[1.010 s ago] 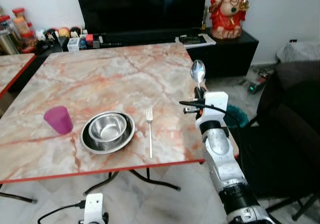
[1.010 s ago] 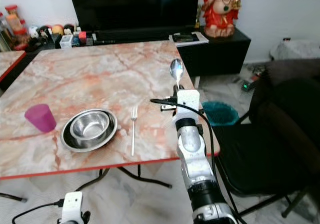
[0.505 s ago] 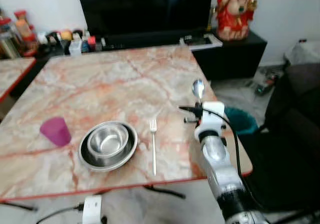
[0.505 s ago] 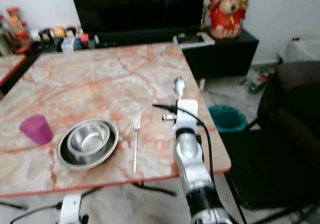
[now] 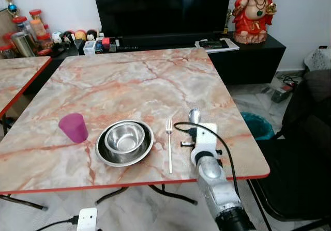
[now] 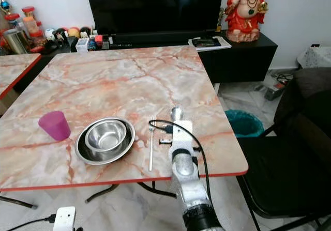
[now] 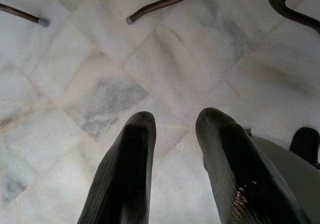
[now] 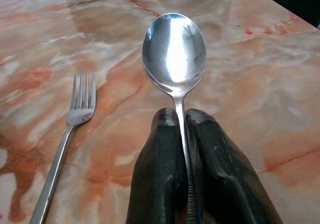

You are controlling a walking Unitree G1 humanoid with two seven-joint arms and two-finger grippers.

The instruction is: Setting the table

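My right gripper (image 8: 181, 120) is shut on the handle of a silver spoon (image 8: 174, 50), whose bowl points away from me low over the marble table (image 5: 129, 81). The spoon (image 5: 194, 115) is just right of a fork (image 5: 169, 144) that lies flat on the table. Left of the fork sits a steel bowl (image 5: 124, 137) inside a steel plate (image 5: 104, 156). A purple cup (image 5: 73, 127) stands left of the plate. My left gripper (image 7: 172, 126) hangs open over the tiled floor.
A black chair (image 5: 305, 138) stands at the table's right edge, with a teal bin (image 5: 257, 124) on the floor behind it. A TV stand with a red figurine (image 5: 254, 13) and jars (image 5: 31, 27) lines the far wall. Table legs (image 7: 165, 1) cross the floor.
The right gripper has lowered the spoon from well above the table's right edge to just over the tabletop beside the fork. The camera has shifted too.
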